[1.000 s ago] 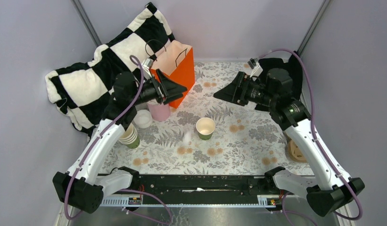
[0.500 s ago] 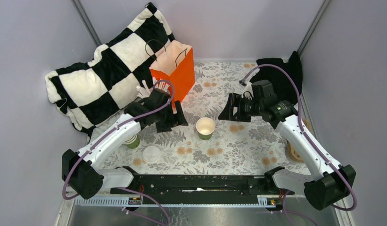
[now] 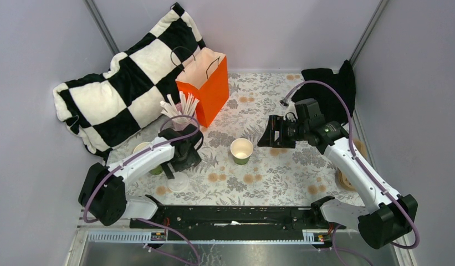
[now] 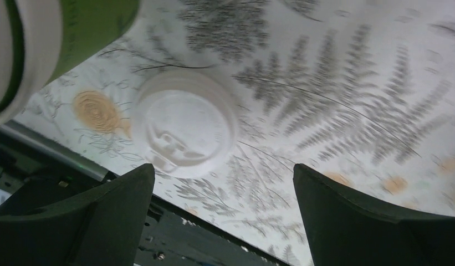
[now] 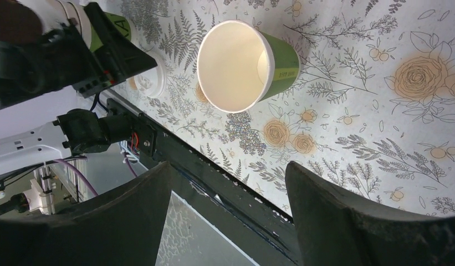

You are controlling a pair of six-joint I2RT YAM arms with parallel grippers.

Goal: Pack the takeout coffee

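Hovering over white lid point(image 4: 186, 130) lying on surface point(image 3: 302, 166) front-L, L jaws spread wide, holding nothing. R jaws spread too, near lidless green cup point(image 3: 241, 150), upright mid-surface, untouched.

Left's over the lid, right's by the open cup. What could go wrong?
The white lid lies flat; the open left gripper may slip off its rim. The cup stack close beside that gripper could get knocked. The open right gripper might tip the free-standing lidless green cup.
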